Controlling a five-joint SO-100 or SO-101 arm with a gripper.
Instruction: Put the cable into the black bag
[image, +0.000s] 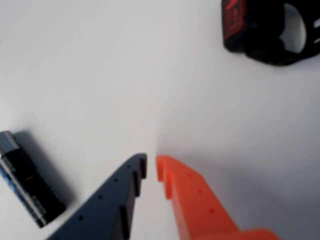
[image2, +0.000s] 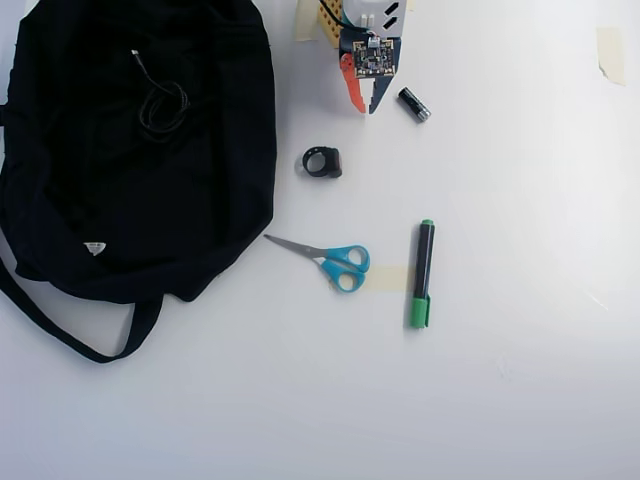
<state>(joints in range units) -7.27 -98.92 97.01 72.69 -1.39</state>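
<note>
White table (image2: 520, 400) carries everything, and the black bag (image2: 200, 200) fills its top-left corner in the overhead view, lying flat with the cable (image2: 160, 105) coiled on its fabric; whether inside or merely on top is unclear. At the top edge the pincer (image2: 364, 107) hangs nearly closed and empty, a battery (image2: 414, 104) beside it.

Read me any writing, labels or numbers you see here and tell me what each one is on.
No text can be read.
Black ring-shaped object: red marking, too blurred to read.
Battery: label blurred, unreadable.
Black bag: small white tag, too small to read.
Green marker and circuit board above the end effector: no legible print.
</note>
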